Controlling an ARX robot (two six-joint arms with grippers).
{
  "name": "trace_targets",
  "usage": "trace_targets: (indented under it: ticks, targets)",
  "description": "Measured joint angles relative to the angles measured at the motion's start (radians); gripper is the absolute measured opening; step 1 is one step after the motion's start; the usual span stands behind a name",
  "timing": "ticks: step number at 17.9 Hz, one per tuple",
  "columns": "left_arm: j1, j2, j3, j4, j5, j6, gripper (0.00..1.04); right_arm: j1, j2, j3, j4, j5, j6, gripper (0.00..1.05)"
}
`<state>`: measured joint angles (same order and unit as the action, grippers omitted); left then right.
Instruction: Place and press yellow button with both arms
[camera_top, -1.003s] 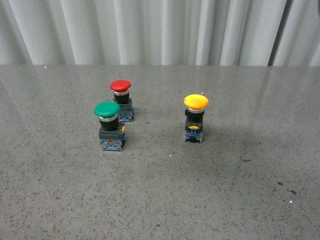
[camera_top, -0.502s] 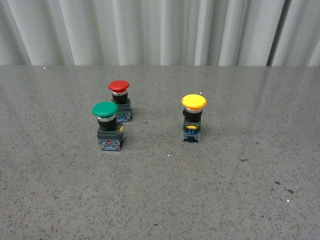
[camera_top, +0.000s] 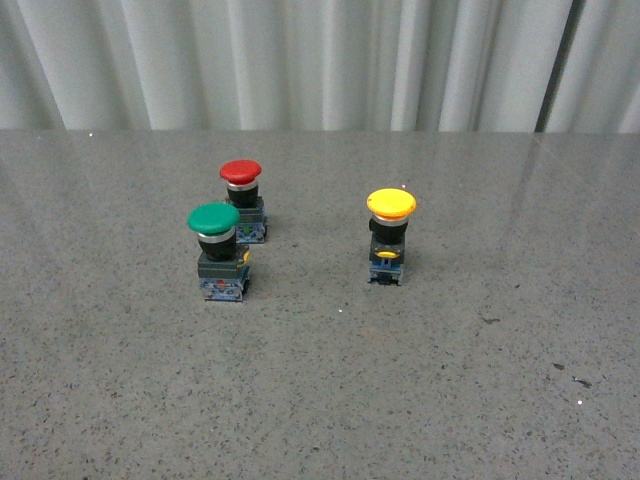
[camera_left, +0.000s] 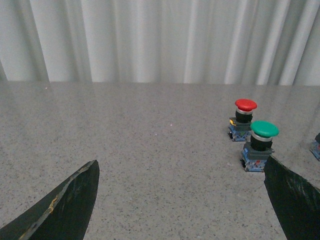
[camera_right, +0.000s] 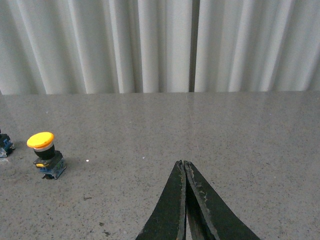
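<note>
The yellow button (camera_top: 390, 236) stands upright on the grey table, right of centre in the front view. It also shows in the right wrist view (camera_right: 44, 154), far off to the side of my right gripper (camera_right: 184, 164), which is shut and empty with both fingers pressed together. My left gripper (camera_left: 182, 172) is open wide and empty above bare table. Its two black fingers (camera_left: 70, 205) show at the frame's lower corners. Neither arm shows in the front view.
A green-capped button (camera_top: 218, 250) and a red-capped button (camera_top: 243, 200) stand close together at left of centre. Both show in the left wrist view, green (camera_left: 260, 145) and red (camera_left: 243, 119). Pale curtains (camera_top: 320, 60) hang behind the table's far edge.
The front view shifted slightly between frames; the three buttons keep the same places relative to each other. No arm has entered the front view.
</note>
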<state>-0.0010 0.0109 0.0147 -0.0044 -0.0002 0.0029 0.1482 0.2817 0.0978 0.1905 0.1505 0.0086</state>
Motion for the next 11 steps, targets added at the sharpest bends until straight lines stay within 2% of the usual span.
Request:
trace_targets:
  ticks: [2,3,4,7,8,9,11]
  targets:
    - [0.000,0.000,0.000,0.000,0.000,0.000,0.98,-0.045,-0.026,-0.018,-0.022,-0.053,-0.001,0.02]
    - [0.000,0.000,0.000,0.000,0.000,0.000,0.98,-0.133,-0.049,-0.032,-0.032,-0.134,-0.002,0.02]
    - [0.000,0.000,0.000,0.000,0.000,0.000,0.98,-0.157,-0.064,-0.039,-0.037,-0.132,-0.002,0.02]
    - [0.000,0.000,0.000,0.000,0.000,0.000,0.98,-0.148,-0.095,-0.050,-0.052,-0.151,-0.002,0.02]
    - [0.000,0.000,0.000,0.000,0.000,0.000,0.98,-0.148,-0.173,-0.052,-0.169,-0.151,-0.002,0.02]
    - [0.000,0.000,0.000,0.000,0.000,0.000,0.98,-0.148,-0.275,-0.079,-0.189,-0.152,-0.002,0.02]
    - [0.000,0.000,0.000,0.000,-0.001,0.000,0.98,-0.148,-0.277,-0.085,-0.197,-0.151,-0.002,0.02]
